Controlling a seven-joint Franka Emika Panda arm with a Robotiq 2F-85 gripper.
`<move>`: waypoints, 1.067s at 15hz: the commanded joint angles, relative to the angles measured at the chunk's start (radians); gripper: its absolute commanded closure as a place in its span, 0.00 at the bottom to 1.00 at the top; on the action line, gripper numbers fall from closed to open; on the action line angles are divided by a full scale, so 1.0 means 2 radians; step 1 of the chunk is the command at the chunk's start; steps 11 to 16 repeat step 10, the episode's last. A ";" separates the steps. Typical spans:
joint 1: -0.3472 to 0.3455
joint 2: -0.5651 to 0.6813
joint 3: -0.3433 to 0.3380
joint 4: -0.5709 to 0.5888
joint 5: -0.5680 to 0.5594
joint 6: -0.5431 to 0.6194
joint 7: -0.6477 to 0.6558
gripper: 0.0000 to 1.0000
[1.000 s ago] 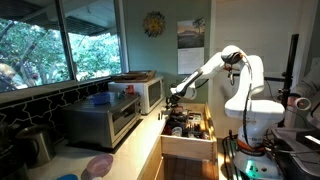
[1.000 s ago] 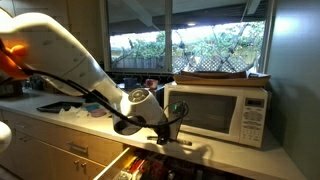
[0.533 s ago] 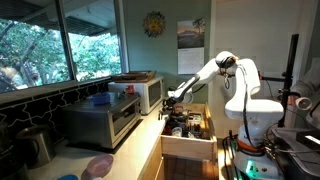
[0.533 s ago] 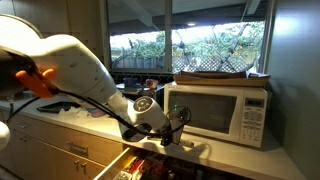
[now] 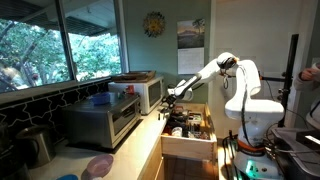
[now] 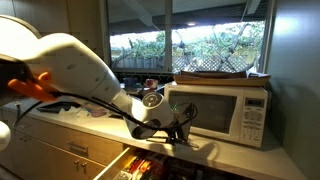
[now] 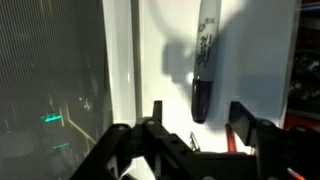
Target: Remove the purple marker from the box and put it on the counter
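Already done: the purple marker lies flat on the pale bench and is out of the box, so the main step looks complete
Marker: dark cap end points to 6 o'clock in the wrist view, barrel runs up toward 12 o'clock
Hand: the hand is released and empty, fingers spread wide at 6 o'clock of the marker, neither seeming to touch it
Box: open, at 5 o'clock of the hand in an exterior view, contents too dark to name
Microwave: the microwave stands on the bench at 2 o'clock of the hand
Left: little, I judge; only drawing the arm clear without nudging the marker, which could roll
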 commanded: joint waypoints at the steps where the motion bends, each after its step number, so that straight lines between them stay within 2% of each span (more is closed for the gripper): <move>1: -0.129 0.052 0.135 0.030 0.046 -0.136 -0.083 0.01; 2: -0.164 0.053 0.168 0.027 0.058 -0.176 -0.101 0.00; 4: -0.224 0.049 0.205 0.025 0.073 -0.265 -0.146 0.00; 8: -0.311 0.058 0.250 0.064 0.128 -0.433 -0.237 0.00; 9: -0.273 0.020 0.219 0.047 0.129 -0.374 -0.207 0.00; 10: -0.285 0.019 0.223 0.054 0.138 -0.387 -0.216 0.00; 16: -0.285 0.019 0.223 0.054 0.138 -0.387 -0.216 0.00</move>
